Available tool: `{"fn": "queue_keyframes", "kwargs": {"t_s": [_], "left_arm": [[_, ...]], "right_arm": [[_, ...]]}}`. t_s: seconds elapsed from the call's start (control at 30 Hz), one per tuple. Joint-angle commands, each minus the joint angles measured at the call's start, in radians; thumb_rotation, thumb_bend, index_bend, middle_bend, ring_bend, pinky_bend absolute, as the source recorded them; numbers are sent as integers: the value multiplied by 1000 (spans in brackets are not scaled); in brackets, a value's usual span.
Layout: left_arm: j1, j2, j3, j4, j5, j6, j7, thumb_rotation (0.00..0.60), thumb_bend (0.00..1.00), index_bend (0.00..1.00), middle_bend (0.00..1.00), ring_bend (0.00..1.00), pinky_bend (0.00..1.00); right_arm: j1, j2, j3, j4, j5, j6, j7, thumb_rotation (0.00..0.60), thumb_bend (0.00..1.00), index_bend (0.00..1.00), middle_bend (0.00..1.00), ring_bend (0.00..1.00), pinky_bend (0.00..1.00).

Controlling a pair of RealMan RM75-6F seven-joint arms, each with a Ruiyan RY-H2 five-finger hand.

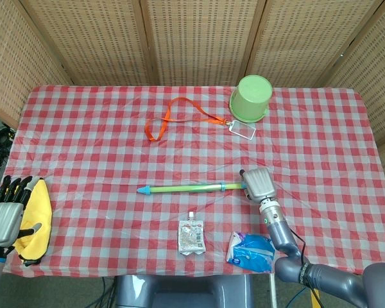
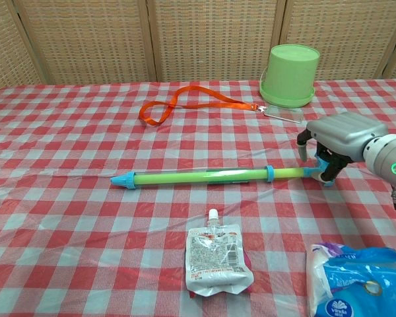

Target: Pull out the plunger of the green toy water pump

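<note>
Head view is showing the desk [image 1: 83,122] under a red-and-white checked cloth, with the green toy water pump [image 1: 192,187] lying flat a little toward 6 o'clock of centre, its blue tip pointing to 9 o'clock. At the pump's 3 o'clock end the right robot hand [image 1: 259,185] is sitting over the plunger handle, hiding it; whether the fingers are closing on it cannot be told from here. An upturned green bucket [image 1: 251,98] is standing toward 1 o'clock, an orange lanyard [image 1: 179,117] is lying toward 12 o'clock, and a drink pouch [image 1: 192,237] and a blue-and-white packet [image 1: 250,249] are resting near 6 o'clock. Far out at 8 o'clock the left robot hand [image 1: 5,217] is hanging with its fingers spread, just beside a yellow cloth [image 1: 37,218]. Chest view is showing the right robot hand [image 2: 336,142] with its dark fingers [image 2: 304,144] curling down around the blue plunger handle [image 2: 324,176] at the 3 o'clock end of the pump [image 2: 204,176]; a firm grip cannot be confirmed. The plunger rod is showing only a short way past the blue collar.
</note>
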Motion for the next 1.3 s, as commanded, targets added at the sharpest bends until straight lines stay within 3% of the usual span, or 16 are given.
{"fn": "queue_keyframes", "kwargs": {"t_s": [0.03, 0.43, 0.8, 1.3], "left_arm": [[-1, -1, -1, 1, -3, -2, 3, 600, 68, 0, 0, 0, 0], [-4, -6, 1, -1, -4, -4, 18, 600, 68, 0, 0, 0, 0], [-9, -13, 0, -10, -1, -4, 33, 600, 72, 0, 0, 0, 0], [-19, -15, 3, -15, -6, -24, 30, 600, 73, 0, 0, 0, 0]], "right_arm": [[3, -11, -7, 22, 9, -14, 13, 600, 502, 472, 972, 898, 650], [17, -30, -10, 92, 21, -42, 48, 600, 505, 472, 973, 897, 650], [18, -53, -21, 154, 2, -49, 98, 600, 531, 688, 1000, 915, 651], [43, -22, 35, 100, 67, -35, 35, 600, 561, 756, 1000, 923, 651]]}}
